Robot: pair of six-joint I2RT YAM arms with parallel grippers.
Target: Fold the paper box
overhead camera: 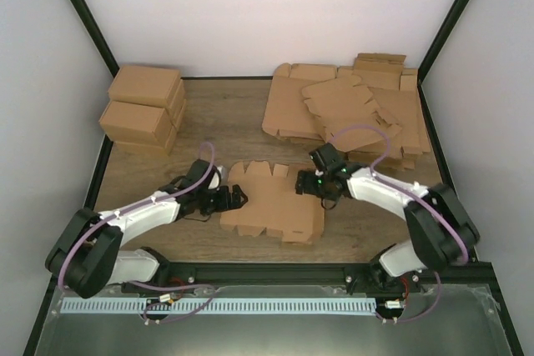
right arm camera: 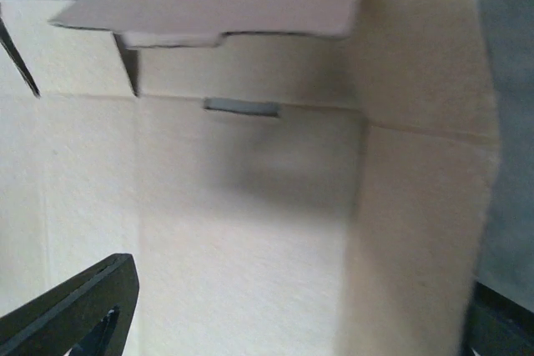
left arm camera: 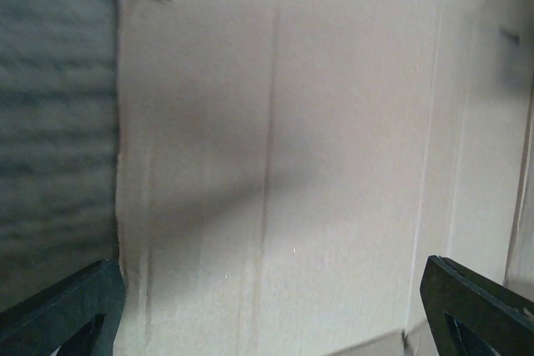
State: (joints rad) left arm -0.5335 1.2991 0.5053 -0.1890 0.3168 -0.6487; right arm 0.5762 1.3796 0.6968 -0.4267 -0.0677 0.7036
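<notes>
in the middle of the tabletop (overhead camera: 217, 122), between the two arms: the paper box (overhead camera: 275, 206), mostly flat, flaps partly raised at its right end. at its left edge, the left end effector (overhead camera: 240, 198), spread wide, pinching nothing. at its right end, the right end effector (overhead camera: 310, 186), likewise spread over the cardboard. far left, folded cartons (overhead camera: 143, 108); far right, stacked flat blanks (overhead camera: 350, 110).

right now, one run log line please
left gripper: open, at left edge of paper box | right gripper: open, at right edge | nothing held
</notes>
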